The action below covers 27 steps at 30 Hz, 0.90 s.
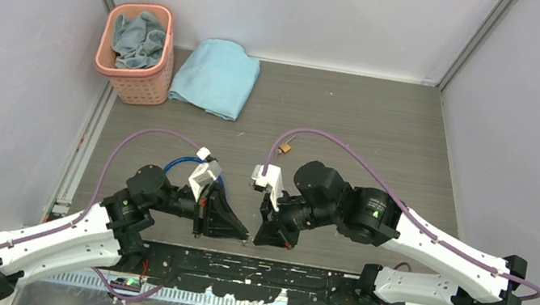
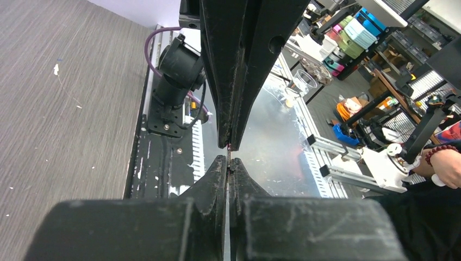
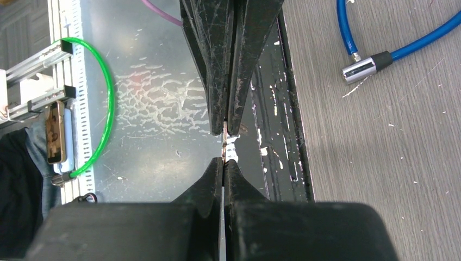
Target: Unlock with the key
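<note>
Over the desk's (image 1: 383, 138) near edge the left gripper (image 3: 224, 130) and right gripper (image 3: 224, 162) both clamp the key (image 3: 229, 145): a handover, I reckon. Next, one must release it and the other carry it to the padlock (image 1: 284, 148).
</note>
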{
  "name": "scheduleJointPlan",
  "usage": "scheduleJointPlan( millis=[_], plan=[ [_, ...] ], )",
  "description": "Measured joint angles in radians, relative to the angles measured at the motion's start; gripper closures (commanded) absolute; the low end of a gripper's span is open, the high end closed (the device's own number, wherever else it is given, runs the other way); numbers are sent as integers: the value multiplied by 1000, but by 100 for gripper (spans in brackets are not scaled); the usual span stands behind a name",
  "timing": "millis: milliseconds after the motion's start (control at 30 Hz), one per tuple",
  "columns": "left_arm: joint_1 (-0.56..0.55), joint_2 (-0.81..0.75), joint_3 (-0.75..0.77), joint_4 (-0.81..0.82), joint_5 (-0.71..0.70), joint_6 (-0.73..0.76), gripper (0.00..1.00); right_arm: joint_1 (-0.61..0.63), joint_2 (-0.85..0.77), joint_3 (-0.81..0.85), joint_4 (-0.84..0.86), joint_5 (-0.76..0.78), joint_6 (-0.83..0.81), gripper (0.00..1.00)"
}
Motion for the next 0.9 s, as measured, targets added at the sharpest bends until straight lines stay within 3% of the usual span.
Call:
scheduleJointPlan(
  millis=[267,500,633,900],
  plan=[
    [0,-16,0,-20,-26,6,100,0,0,0,5,21,0,98],
    [-1,-64,-2,-79,-98,28,100,0,5,0,9,92,8,50],
    [-1,-115,-5,-122,-159,34,100,-3,5,1,14,153,11,34],
    [-1,-201,-14,-205,-298,46,100,-16,-21,0,53,290,44,17]
  ],
)
